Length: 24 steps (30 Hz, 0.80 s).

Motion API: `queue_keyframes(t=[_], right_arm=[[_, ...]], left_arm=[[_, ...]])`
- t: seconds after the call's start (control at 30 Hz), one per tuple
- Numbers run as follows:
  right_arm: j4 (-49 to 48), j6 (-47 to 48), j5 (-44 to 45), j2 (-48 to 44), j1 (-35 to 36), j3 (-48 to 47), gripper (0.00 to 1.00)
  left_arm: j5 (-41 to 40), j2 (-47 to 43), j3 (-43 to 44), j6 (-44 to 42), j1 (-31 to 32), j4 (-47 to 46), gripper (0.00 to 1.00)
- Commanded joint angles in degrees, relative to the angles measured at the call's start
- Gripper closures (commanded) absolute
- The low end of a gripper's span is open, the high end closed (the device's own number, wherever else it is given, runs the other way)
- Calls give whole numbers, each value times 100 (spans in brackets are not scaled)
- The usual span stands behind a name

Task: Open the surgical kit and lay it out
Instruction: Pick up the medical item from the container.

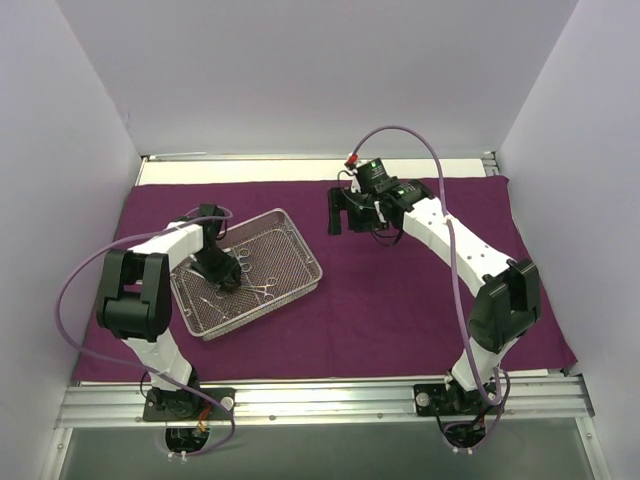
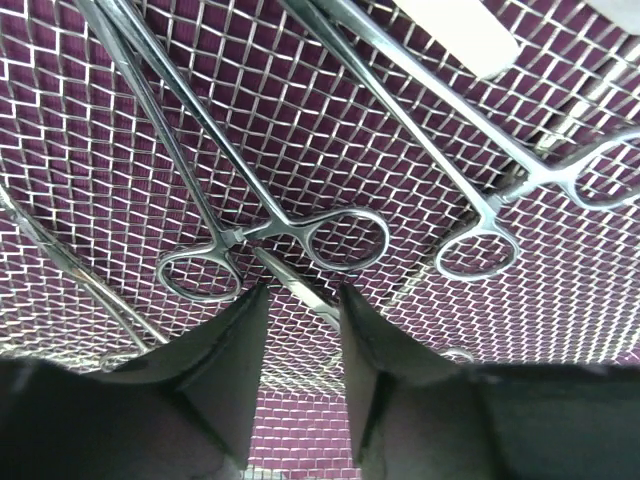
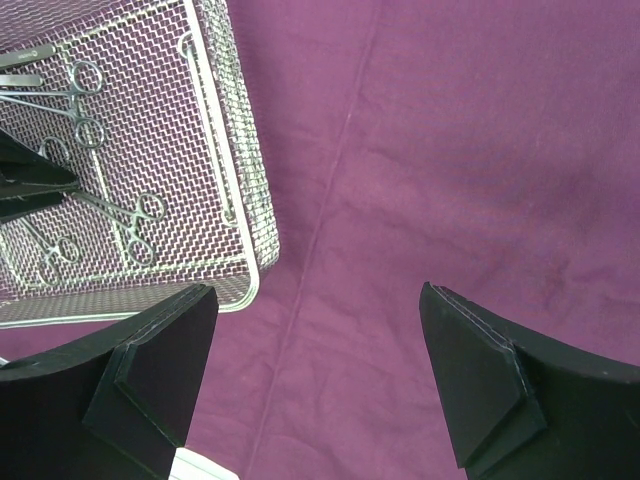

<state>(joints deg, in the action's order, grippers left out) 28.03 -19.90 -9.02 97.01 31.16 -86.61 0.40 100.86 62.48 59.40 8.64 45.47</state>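
**Left gripper low in the tray, right gripper wide over the cloth**

Between the black fingers of the left: a narrow gap, partly open, with 1 slim silver tip crossing it down on the mesh. Nothing visibly clamped. Just past the fingertips, the 2 ring handles of a scissor-handled clamp, shanks running away up the view. To its right, a 2nd clamp of the same kind, also flat on the mesh. All around, shallow rectangular silver wire mesh with purple showing through every diamond.

On the right: jaws spread wide, holding nothing, touching nothing, hanging above bare cloth just beside the tray's rim.

From above: tray lying askew on the left half of the cloth, several small silver instruments scattered inside. Dark purple wrap opened out flat across most of the table, faintly creased.
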Motion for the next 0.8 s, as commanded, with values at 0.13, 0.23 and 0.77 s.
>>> queue_keyframes(t=[0.13,0.23,0.77], right_arm=[[-52,-75,67,-394,-31,109,16],[-61,-58,102,-394,-31,74,15],[0,100,-153,370,-13,-822,16]], left_arm=[[-295,707,124,72,102,-65,69],[-295,733,212,-41,111,-91,81],[-85,-514,1029,-991,243,199,98]])
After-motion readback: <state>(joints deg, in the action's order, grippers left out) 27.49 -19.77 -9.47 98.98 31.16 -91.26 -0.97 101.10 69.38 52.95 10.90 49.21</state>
